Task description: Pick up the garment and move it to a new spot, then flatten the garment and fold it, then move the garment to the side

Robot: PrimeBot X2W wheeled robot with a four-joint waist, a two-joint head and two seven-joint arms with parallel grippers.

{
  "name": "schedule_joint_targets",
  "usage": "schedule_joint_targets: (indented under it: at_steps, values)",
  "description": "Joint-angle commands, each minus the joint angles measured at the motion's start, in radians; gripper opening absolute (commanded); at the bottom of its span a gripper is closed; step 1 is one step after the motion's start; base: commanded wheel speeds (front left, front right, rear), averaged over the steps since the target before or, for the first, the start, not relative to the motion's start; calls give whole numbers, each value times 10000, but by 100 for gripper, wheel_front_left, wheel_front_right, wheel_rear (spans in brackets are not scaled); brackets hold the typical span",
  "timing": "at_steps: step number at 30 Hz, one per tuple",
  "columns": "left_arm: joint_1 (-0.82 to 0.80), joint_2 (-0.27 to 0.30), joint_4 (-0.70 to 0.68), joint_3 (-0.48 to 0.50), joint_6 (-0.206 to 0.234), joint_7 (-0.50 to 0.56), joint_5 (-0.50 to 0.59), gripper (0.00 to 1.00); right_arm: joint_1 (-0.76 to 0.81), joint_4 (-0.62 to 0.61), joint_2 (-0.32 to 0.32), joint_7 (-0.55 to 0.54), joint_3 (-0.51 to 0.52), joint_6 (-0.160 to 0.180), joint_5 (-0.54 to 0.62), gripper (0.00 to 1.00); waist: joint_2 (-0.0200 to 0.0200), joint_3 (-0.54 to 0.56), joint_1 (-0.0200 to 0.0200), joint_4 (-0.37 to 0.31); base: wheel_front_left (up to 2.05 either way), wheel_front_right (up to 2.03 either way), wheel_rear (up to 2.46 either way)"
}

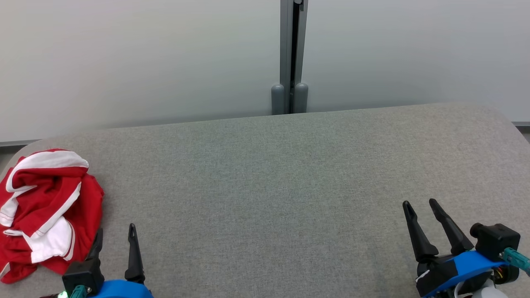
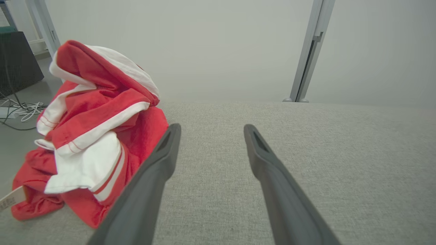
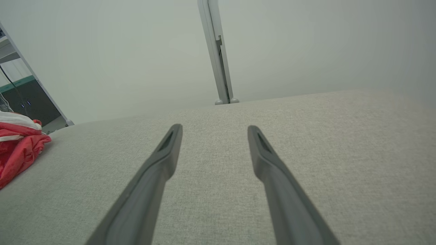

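Where the head view looks down on the grey table (image 1: 269, 174), the garment (image 1: 45, 211), a crumpled red and white heap, lies at the left edge of the frame by the table's rounded corner. My left fingers (image 1: 116, 229) rise from the lower left just beside it, spread apart and empty. My right fingers (image 1: 420, 203) stand at the lower right, well apart from the cloth, likewise parted and holding nothing. A grey post (image 1: 293, 54) rises behind the table at top centre. In the left wrist view my left fingers (image 2: 212, 128) are wide open over the table, and the garment (image 2: 95, 129) is piled on the left, a red fold just beside the left-hand finger; whether they touch I cannot tell. In the right wrist view my right fingers (image 3: 214, 127) gape over the table, with the garment (image 3: 17, 149) at the far left edge.
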State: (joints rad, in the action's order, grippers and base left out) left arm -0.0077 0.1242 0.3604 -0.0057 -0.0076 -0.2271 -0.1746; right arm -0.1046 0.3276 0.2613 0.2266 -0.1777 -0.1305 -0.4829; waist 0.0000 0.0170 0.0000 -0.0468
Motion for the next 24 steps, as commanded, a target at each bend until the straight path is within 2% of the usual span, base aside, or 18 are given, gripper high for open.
schedule_joint_targets:
  at_steps: [1, 9, 15, 24]
  values:
    - [65, -16, -21, 82, 81, -83, 194, 100, -131, 20, 4, 86, 44, -3, 159, 100, 0, 4, 0, -4, 0, 0, 0]
    - [220, -195, 40, 362, 282, -232, 564, 100, -82, 272, -131, 221, 261, -4, 523, 100, 0, 16, 0, -46, 0, 0, 0]
    - [218, -118, 81, 185, -64, -326, 1109, 100, -131, 474, -67, 341, 252, -4, 891, 100, 0, 25, 0, -69, 0, 0, 0]
    - [186, -185, 130, 317, -72, -395, 1402, 100, -124, 547, -73, 400, 281, -4, 1093, 100, 0, 13, 0, -81, 0, 0, 0]
